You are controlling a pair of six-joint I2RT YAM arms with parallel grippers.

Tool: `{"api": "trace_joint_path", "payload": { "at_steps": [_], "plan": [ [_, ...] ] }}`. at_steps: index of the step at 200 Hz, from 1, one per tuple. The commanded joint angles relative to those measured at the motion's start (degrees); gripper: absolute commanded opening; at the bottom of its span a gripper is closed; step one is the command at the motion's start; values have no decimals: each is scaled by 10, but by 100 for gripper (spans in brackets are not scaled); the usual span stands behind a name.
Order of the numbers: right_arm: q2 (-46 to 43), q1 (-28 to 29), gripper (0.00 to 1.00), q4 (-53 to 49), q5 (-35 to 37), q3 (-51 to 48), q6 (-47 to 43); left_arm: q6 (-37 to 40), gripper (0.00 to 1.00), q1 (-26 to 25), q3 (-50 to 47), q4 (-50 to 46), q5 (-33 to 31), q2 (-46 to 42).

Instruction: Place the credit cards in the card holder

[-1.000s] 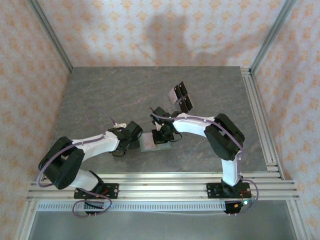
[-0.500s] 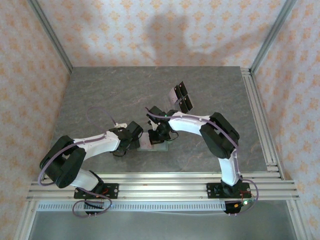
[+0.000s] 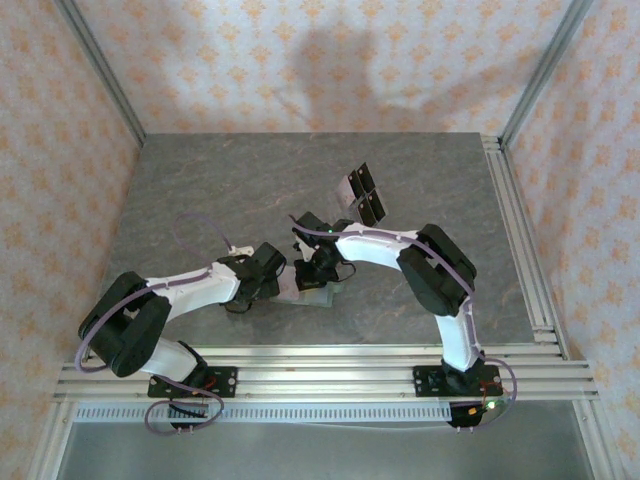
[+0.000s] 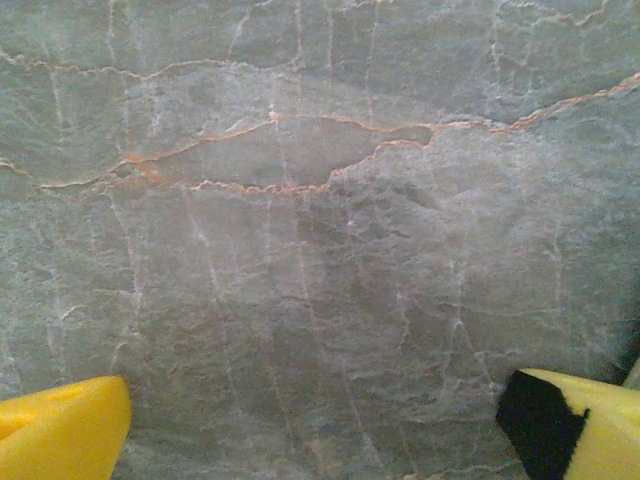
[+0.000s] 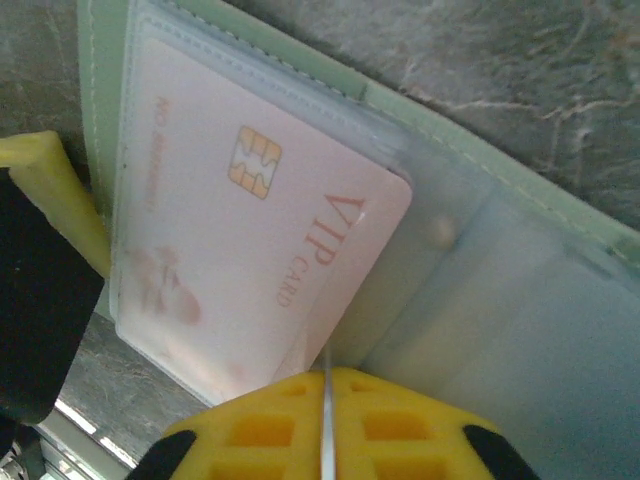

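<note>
The right gripper pinches the edge of a pink VIP card, which lies partly inside the clear sleeve of the open sage-green card holder at mid-table. The left gripper, jaws wide, hangs over the bare stone table just beside it. A black card stand sits farther back.

Pale walls papered with a peach floral pattern enclose the grey-green worktop on three sides. The worktop has a stone look, veined with orange cracks. Aluminium rails run along its near and right edges. Slanted metal posts stand at the far corners. A soft shadow falls on the back wall.
</note>
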Motion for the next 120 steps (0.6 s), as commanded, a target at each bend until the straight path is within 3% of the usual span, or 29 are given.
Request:
{"api": "trace_joint_path", "payload": {
  "at_steps": [1, 21, 43, 120],
  "plan": [
    [-72, -11, 17, -5, 39, -6, 9, -11, 100, -7, -12, -17, -18, -8],
    [-106, -19, 31, -30, 82, -18, 0, -9, 100, -7, -7, -30, -25, -25],
    [-117, -24, 38, -55, 124, -26, -17, -4, 100, -7, -3, -38, -32, -37],
    [-81, -24, 41, -47, 142, -40, -39, 8, 100, -6, 11, -41, -36, -40]
  ]
}}
